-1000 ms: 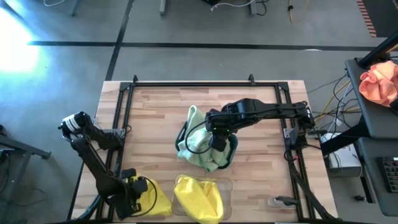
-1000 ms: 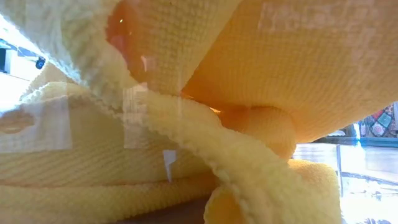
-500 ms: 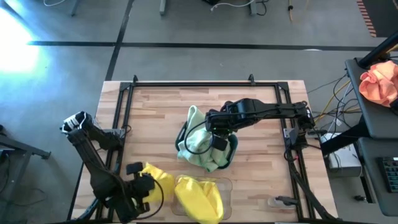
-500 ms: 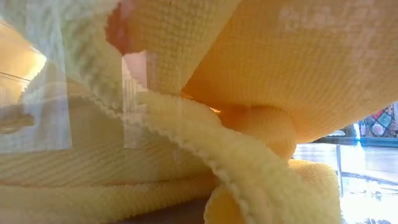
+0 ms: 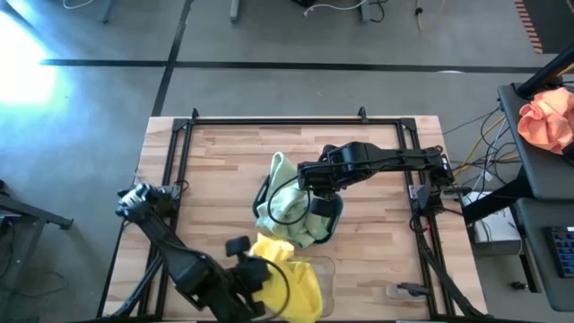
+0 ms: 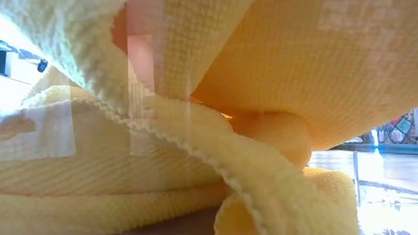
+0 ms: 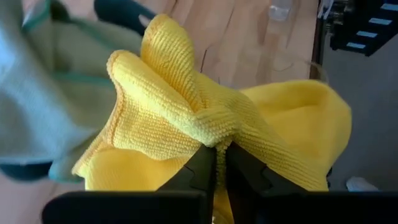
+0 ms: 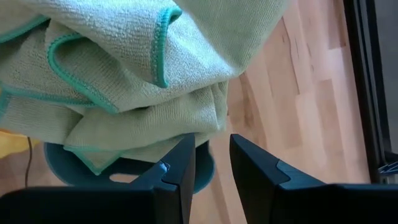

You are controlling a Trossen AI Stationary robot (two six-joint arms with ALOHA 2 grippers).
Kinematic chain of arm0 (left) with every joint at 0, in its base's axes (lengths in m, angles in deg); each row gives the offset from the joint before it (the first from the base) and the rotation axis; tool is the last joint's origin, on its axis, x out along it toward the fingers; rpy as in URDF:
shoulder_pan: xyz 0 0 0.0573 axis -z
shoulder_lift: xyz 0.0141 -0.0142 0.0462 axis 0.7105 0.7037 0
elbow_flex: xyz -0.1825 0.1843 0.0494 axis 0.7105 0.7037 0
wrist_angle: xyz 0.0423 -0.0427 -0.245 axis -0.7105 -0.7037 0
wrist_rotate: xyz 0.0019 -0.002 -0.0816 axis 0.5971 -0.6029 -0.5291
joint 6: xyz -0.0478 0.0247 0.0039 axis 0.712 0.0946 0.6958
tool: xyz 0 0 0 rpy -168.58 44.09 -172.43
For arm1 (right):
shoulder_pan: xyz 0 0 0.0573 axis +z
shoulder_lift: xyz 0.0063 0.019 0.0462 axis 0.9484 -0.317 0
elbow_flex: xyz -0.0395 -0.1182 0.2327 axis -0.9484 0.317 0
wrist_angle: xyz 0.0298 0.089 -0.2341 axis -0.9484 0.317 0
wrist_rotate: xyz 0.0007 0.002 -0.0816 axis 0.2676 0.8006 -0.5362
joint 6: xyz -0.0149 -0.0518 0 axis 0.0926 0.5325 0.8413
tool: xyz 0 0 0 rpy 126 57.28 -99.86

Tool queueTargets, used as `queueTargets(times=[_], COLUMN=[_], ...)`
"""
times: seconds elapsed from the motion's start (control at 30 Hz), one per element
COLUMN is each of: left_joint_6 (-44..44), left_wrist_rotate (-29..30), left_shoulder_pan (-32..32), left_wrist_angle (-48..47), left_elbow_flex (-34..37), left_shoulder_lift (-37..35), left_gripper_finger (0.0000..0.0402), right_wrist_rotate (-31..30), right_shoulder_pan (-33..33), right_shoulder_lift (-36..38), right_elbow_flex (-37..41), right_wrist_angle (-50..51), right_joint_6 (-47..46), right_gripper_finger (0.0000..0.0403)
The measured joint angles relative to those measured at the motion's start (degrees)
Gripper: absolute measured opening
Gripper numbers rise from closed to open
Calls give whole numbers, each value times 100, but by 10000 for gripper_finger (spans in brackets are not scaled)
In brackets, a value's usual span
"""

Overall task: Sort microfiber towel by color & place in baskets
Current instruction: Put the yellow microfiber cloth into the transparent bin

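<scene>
My left gripper [image 5: 256,267] [image 7: 219,152] is at the table's near edge, beside the clear basket [image 5: 328,266], shut on a bright yellow towel [image 5: 270,248] [image 7: 186,106]. More yellow towels [image 5: 300,289] [image 6: 196,163] lie in that basket and fill the low view. Pale green towels [image 5: 282,202] [image 8: 124,62] are piled on the dark teal basket [image 5: 337,215] [image 8: 124,173] at mid-table, draping over its left side. My right gripper [image 5: 314,199] [image 8: 211,146] hovers open just above the pile, with nothing between its fingers. My left gripper pinches a gathered fold of the yellow towel [image 7: 217,127] between its two fingers. The cloth bunches up into ridges right beyond the fingertips and spreads out to both sides. The towel's far part hangs above the yellow towels in the clear basket.
Black rails [image 5: 269,120] frame the wooden table. A small clear item [image 5: 400,289] lies near the near right corner. An orange-pink cloth [image 5: 547,121] sits on a stand off the table's right side. Bare wood [image 5: 224,161] lies left of the teal basket.
My left gripper has carried the yellow towel from the near left corner toward the right along the near edge, up to the clear basket, staying shut on it. The towel now hangs above the yellow pile in the basket.
</scene>
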Motion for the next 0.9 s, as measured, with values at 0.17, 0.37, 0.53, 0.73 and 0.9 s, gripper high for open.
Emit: queueTargets(times=[0.17,0.37,0.53,0.73,0.9], left_joint_6=[-434,-596,-303,-142,-140], left_wrist_rotate=[-62,-216,-529,-515,-621], left_shoulder_pan=[-104,-108,-108,-97,-148], left_wrist_angle=[-382,-620,-178,95,431], left_elbow_flex=[-1111,-1966,-1675,-1611,-1553], left_shoulder_lift=[646,1227,1220,1241,1242], left_gripper_finger=[14,15,15,24,51], right_wrist_rotate=[-5,-7,-3,17,156], right_shoulder_pan=[-1,-1,-1,1,1], right_shoulder_lift=[0,2,2,4,7], right_elbow_flex=[0,4,4,4,9], right_wrist_angle=[-1,-6,-20,-26,-24], right_joint_6=[61,64,51,-54,-54], right_gripper_finger=[93,93,93,93,93])
